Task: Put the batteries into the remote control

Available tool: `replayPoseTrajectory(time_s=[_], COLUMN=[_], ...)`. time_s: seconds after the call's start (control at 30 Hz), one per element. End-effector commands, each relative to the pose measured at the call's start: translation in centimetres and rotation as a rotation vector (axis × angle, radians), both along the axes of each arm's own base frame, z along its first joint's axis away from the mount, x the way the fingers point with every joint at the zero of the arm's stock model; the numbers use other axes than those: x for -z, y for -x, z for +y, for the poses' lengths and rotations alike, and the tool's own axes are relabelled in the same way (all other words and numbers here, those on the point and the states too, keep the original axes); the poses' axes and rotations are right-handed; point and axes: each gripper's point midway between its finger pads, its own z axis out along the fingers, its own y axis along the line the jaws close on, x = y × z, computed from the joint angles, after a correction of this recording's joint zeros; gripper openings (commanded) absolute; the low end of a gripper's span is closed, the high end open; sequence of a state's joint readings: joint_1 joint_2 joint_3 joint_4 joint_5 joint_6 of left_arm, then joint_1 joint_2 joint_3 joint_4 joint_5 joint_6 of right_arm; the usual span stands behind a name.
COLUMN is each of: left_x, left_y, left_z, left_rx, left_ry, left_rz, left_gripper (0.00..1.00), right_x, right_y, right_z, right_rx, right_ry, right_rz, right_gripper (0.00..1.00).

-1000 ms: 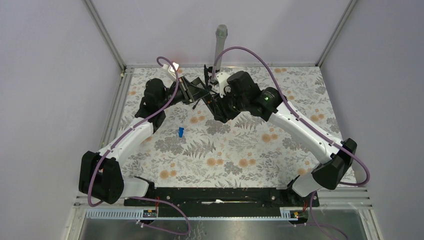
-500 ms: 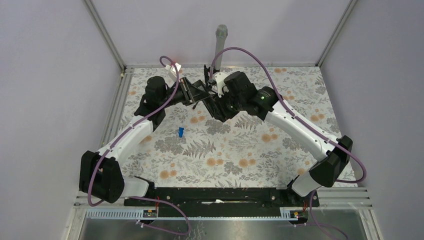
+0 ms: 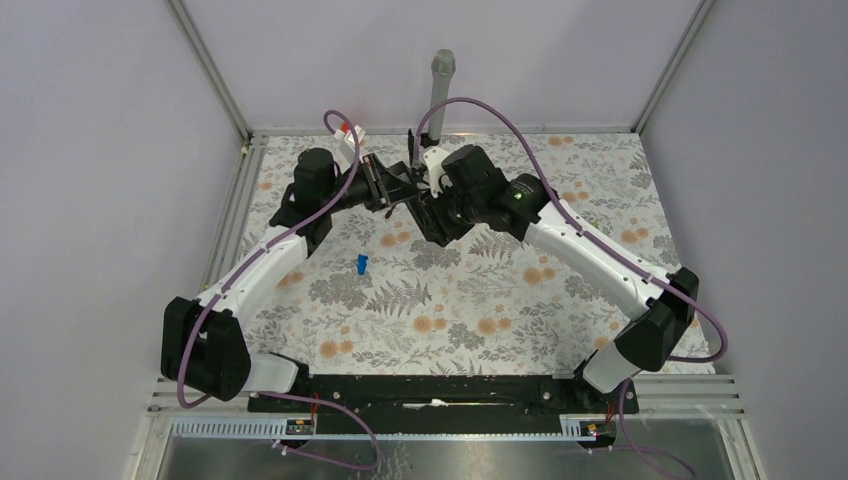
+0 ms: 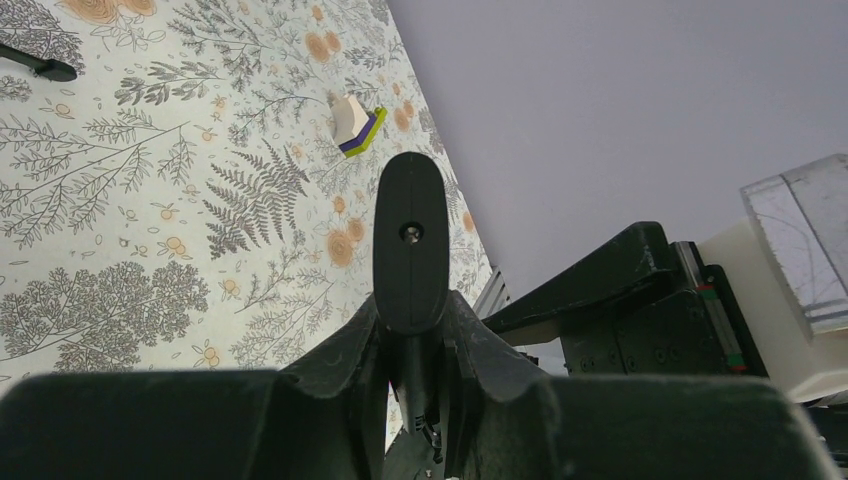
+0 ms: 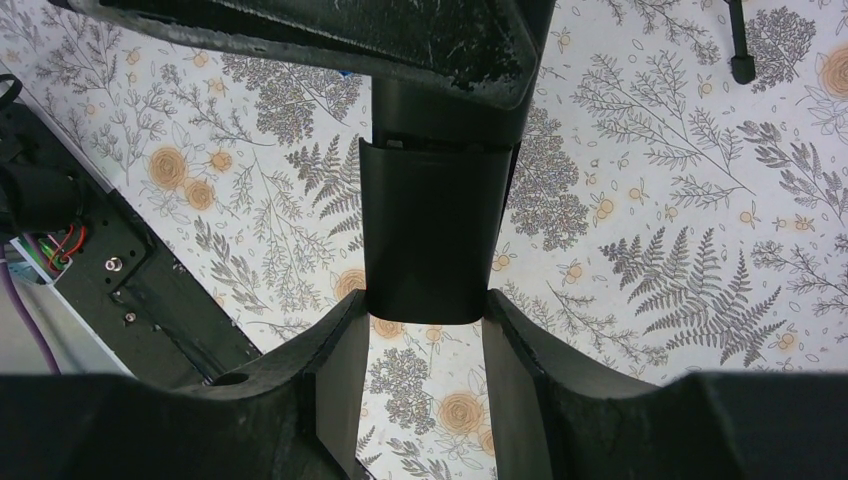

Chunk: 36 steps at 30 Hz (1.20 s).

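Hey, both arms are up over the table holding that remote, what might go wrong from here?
1. The remote control is pinched above the table by the left fingers and right fingers; uneven pulling may twist it loose and drop it.
2. The fingers of both arms nearly meet, so a small move might knock them together.
3. No battery shows, and both grips are occupied.

We see a flowered tabletop (image 3: 470, 310) with a small blue piece (image 3: 360, 264) lying on it, a grey post (image 3: 441, 85) upright at its far edge, and a white, purple and green block (image 4: 356, 124).
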State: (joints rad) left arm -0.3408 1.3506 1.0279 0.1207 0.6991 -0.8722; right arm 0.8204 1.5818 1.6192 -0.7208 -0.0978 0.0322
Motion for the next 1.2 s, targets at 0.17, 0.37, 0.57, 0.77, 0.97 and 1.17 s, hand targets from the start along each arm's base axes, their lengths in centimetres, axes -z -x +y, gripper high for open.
replayPoseTrajectory(time_s=[0.17,0.37,0.57,0.77,0.97,1.17], left_x=[-3.9,-4.3,-4.3,-4.3,-4.0,-4.0], left_y=[0.0,-0.1,-0.2,-0.2,-0.1,0.3], left_z=[-0.5,-0.5,-0.6,-0.4,-0.3,-0.1], left_rx=[0.025,0.026,0.024,0.019,0.017,0.025], left_ry=[0.048,0.052,0.049,0.039,0.023,0.009], left_rz=[-0.085,-0.081,-0.080,-0.084,-0.102,-0.156], left_gripper=[0.00,0.00,0.00,0.00,0.00,0.00], right_x=[-1.2,-0.7,-0.7,-0.5,-0.6,-1.0], right_y=[-0.3,-0.2,0.0,0.2,0.3,0.3], right_z=[1.5,1.3,1.1,0.9,0.8,0.9], right_rx=[-0.034,-0.034,-0.043,-0.046,-0.034,-0.014], right_ry=[-0.031,-0.012,-0.003,0.002,0.004,0.012], right_rz=[-0.027,-0.019,-0.016,-0.006,0.005,0.029], right_gripper=[0.36,0.36,0.36,0.36,0.36,0.36])
